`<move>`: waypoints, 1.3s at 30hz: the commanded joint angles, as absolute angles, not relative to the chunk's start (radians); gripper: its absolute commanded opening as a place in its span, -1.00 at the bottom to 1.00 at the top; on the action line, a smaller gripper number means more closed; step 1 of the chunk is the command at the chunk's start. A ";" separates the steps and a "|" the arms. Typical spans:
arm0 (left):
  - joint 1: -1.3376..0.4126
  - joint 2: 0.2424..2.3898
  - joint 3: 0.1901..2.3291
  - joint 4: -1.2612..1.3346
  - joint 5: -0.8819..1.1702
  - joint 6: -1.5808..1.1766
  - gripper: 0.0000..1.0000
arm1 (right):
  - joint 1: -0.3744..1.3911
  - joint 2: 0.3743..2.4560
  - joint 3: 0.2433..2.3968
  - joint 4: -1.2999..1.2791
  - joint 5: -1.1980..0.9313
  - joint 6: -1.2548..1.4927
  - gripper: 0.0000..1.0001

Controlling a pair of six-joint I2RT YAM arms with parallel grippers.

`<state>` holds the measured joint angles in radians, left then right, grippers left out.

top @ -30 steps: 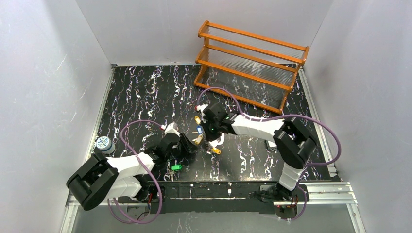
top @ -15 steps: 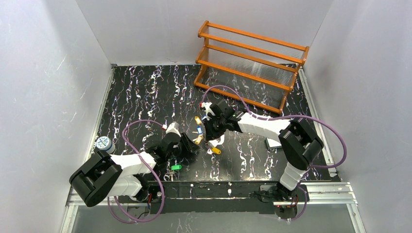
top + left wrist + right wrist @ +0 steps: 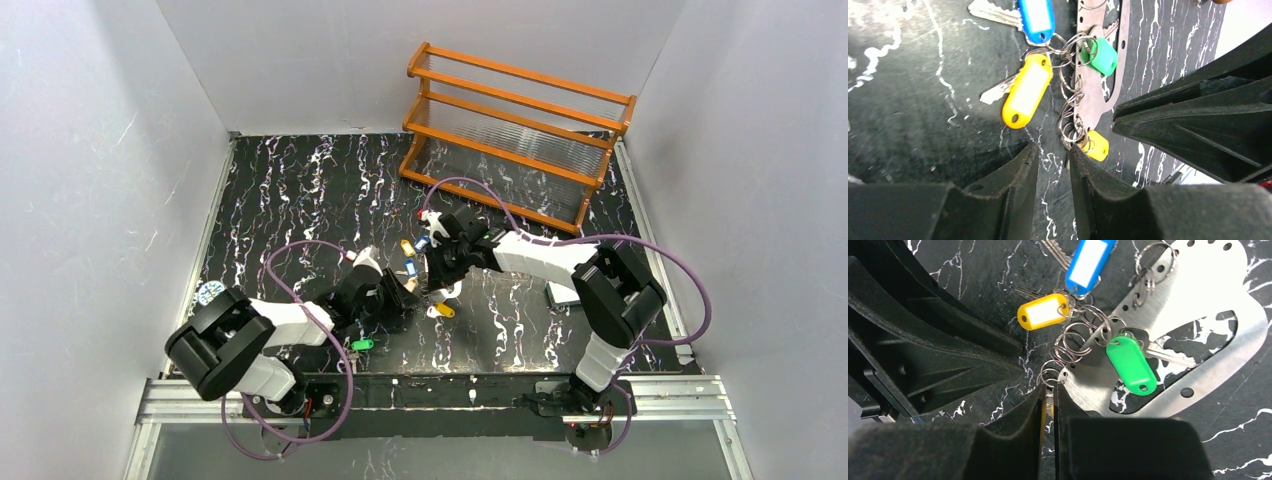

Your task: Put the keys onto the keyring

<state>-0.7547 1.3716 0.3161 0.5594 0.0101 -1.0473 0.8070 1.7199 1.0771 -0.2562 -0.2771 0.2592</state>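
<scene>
Keyring [image 3: 1198, 290] [image 3: 1090, 105]: a flat pale metal plate with a long cutout. It lies on the table [image 3: 300, 190] near the middle, slightly toward the near edge, between the two grippers. A chain of small split rings [image 3: 1073, 342] [image 3: 1070, 105] runs along one edge of the plate. The blue key [image 3: 1089, 262] [image 3: 1035, 20] and yellow key [image 3: 1042, 311] [image 3: 1027, 90] hang from the chain and rest on the table just beside the plate, blades pointing away from it. The green key [image 3: 1130, 365] [image 3: 1101, 56] lies on the plate, across the cutout. Right gripper [image 3: 1049, 387] [image 3: 435, 285]: fingers pressed nearly together at the end of the ring chain. A thin yellow strip shows in the slit, and the left wrist view shows a small yellow tag [image 3: 1095, 145] at that same chain end. Left gripper [image 3: 1053, 150] [image 3: 402, 293]: fingers narrowly apart, bare table showing in the gap, nothing held. One fingertip sits just beside the last rings, and the tips point at the right gripper from the opposite side. A loose green key [image 3: 362, 344] lies apart from the plate, near the near edge beside the left arm. A can [image 3: 210, 293] stands at the left edge, partly hidden by the left arm. A rack [image 3: 515, 135] stands in the far right corner.
</scene>
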 commanded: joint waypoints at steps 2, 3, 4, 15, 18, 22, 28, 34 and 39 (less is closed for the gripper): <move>-0.752 1.473 0.356 0.630 0.075 -1.070 -0.45 | 0.767 1.723 1.047 -0.217 -0.354 0.283 -0.64; -0.752 1.495 0.359 0.654 0.085 -1.078 -0.46 | 0.762 1.720 1.042 -0.217 -0.364 0.286 -0.67; -0.752 1.522 0.360 0.679 0.098 -1.088 -0.47 | 0.757 1.718 1.033 -0.214 -0.375 0.288 -0.68; -0.753 1.560 0.348 0.760 0.088 -1.117 -0.56 | 0.751 1.710 0.956 -0.176 -0.480 0.310 -0.85; -0.754 1.561 0.351 0.767 0.083 -1.117 -0.61 | 0.750 1.702 0.940 -0.174 -0.479 0.316 -0.88; -0.753 1.562 0.354 0.776 0.077 -1.119 -0.64 | 0.750 1.696 0.925 -0.169 -0.476 0.314 -0.92; -0.753 1.564 0.360 0.787 0.080 -1.118 -0.70 | 0.750 1.690 0.916 -0.172 -0.451 0.307 -0.96; -0.753 1.530 0.346 0.788 0.065 -1.117 -0.70 | 0.744 1.615 0.922 -0.169 -0.384 0.314 -0.62; -0.753 1.481 0.326 0.790 0.045 -1.107 -0.67 | 0.703 1.588 0.912 -0.132 -0.417 0.359 -0.36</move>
<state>-0.7547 1.5429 0.3450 0.7788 0.0834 -1.1194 0.7383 1.6283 0.9176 -0.1871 -0.4030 0.3218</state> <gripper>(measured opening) 0.157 0.303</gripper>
